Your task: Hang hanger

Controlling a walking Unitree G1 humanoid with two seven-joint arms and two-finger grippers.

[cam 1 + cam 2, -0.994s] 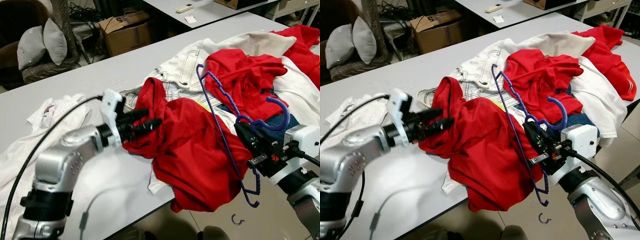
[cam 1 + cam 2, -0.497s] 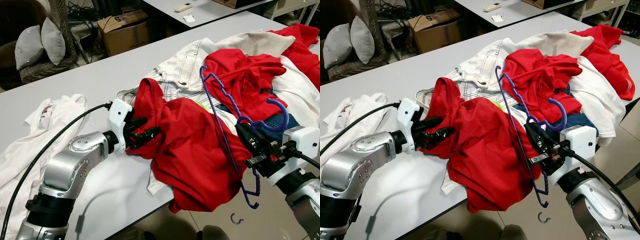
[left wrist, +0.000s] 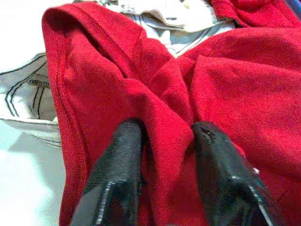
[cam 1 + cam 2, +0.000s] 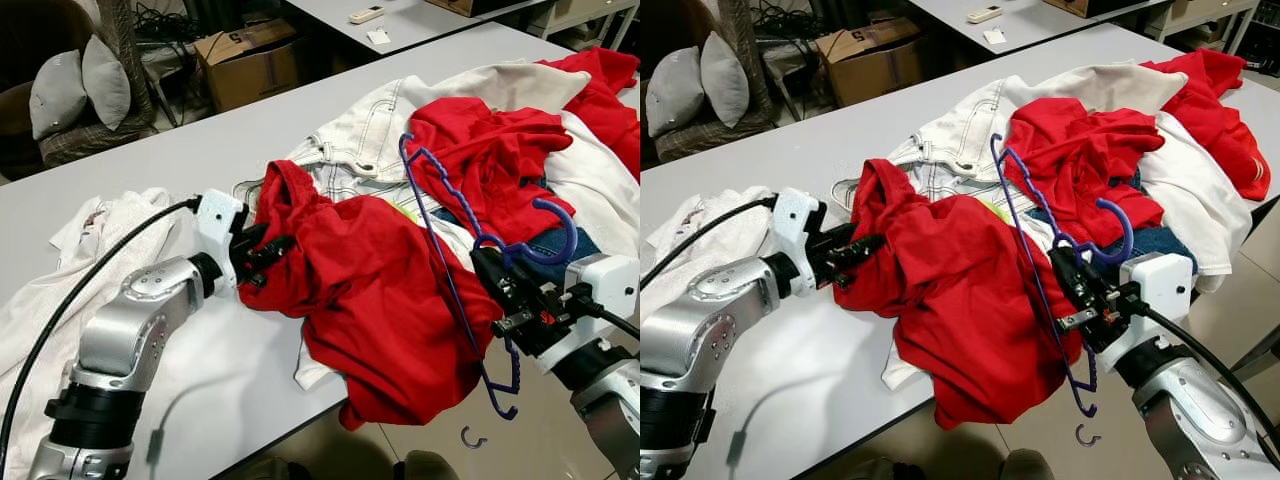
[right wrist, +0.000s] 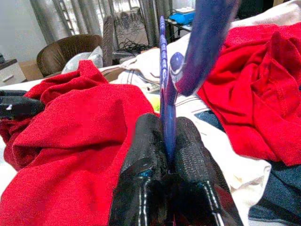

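Since earlier: my left pincer (image 4: 268, 258) drew back, pinching the red shirt (image 4: 380, 290). Right pincer (image 4: 500, 290) clamps the purple hanger (image 4: 450, 270), long axis toward shirt.

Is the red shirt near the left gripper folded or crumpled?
Crumpled: the red shirt lies bunched in irregular folds, its edge pinched by the left gripper.

I read even, diffuse overhead light in both head views; the table (image 4: 250, 130) reflects pale grey without hard glare. A soft shadow lies beneath the left arm (image 4: 130, 330). Head views are sharp, with no motion blur. In the left wrist view the fingers (image 3: 117, 169) are soft-focused. In the right wrist view the hanger (image 5: 207, 37) is blurred close to the lens.
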